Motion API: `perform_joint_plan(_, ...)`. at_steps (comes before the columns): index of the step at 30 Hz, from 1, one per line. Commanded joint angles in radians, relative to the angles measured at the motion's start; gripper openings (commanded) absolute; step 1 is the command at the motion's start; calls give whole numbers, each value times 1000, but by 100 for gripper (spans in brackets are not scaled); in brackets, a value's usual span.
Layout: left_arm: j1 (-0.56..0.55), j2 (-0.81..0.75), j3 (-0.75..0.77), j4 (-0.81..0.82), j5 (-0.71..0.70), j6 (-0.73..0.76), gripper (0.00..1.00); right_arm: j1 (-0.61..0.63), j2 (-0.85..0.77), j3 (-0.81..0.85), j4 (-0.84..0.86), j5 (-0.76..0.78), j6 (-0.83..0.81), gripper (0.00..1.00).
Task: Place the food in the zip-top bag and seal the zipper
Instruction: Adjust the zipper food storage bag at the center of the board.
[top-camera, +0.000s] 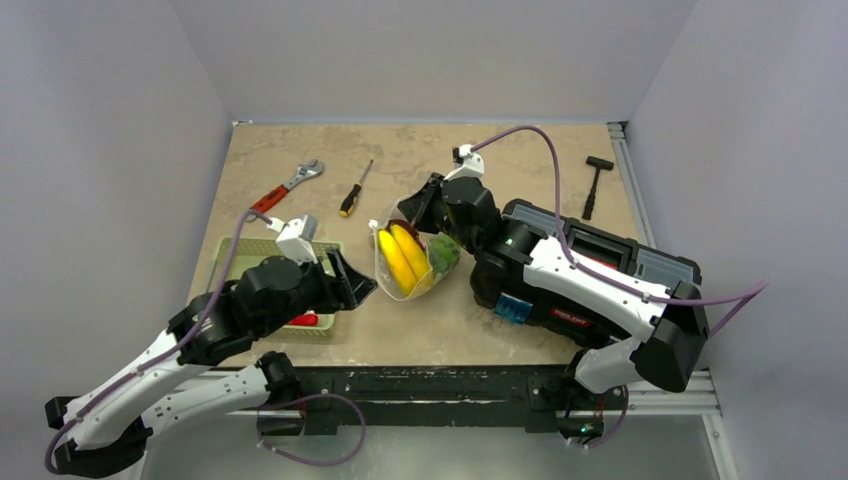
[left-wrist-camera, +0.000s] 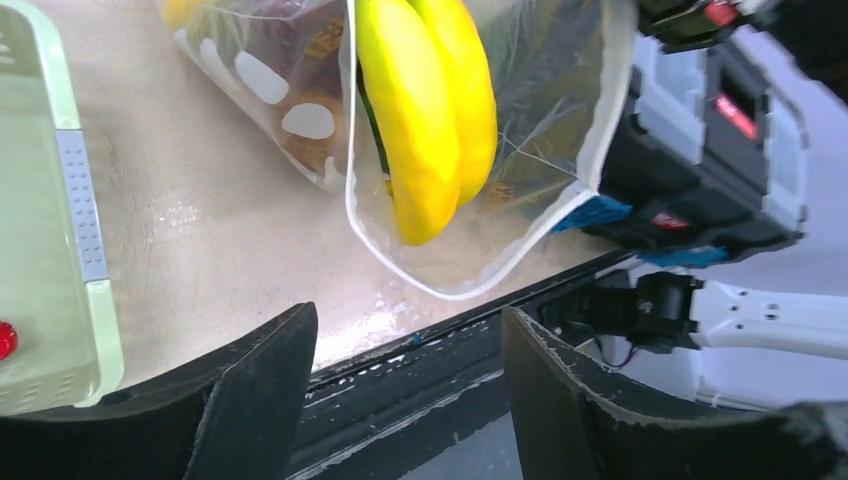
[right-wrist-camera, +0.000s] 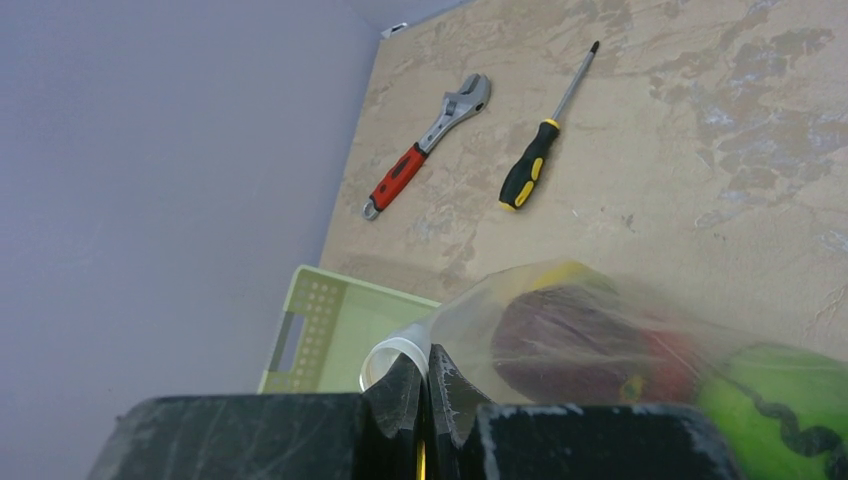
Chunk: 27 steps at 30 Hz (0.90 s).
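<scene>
The clear dotted zip-top bag (top-camera: 408, 262) lies mid-table with its mouth open toward the near edge. Inside it are yellow bananas (left-wrist-camera: 430, 110), a dark maroon piece (right-wrist-camera: 570, 330) and a green piece (right-wrist-camera: 770, 400). My right gripper (top-camera: 418, 207) is shut on the bag's far edge (right-wrist-camera: 405, 350) and holds it up. My left gripper (top-camera: 352, 280) is open and empty, just left of the mouth, apart from the whitish zipper rim (left-wrist-camera: 440, 292). A red food piece (top-camera: 304, 320) lies in the pale green basket (top-camera: 243, 250).
A black toolbox (top-camera: 590, 265) stands right of the bag under my right arm. A red-handled wrench (top-camera: 290, 187), a screwdriver (top-camera: 353, 192) and a black hammer (top-camera: 595, 180) lie at the back. The basket (left-wrist-camera: 40, 250) is close on my left gripper's left.
</scene>
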Motion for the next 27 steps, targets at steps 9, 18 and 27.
perform_joint_plan(9,75,149,-88,209,154,39,31,-3,-19,36,31,-56,-26,0)
perform_joint_plan(18,77,37,-136,133,93,19,45,-3,-7,56,18,-70,-47,0)
perform_joint_plan(27,158,110,-166,249,170,24,45,-3,12,78,8,-109,-54,0)
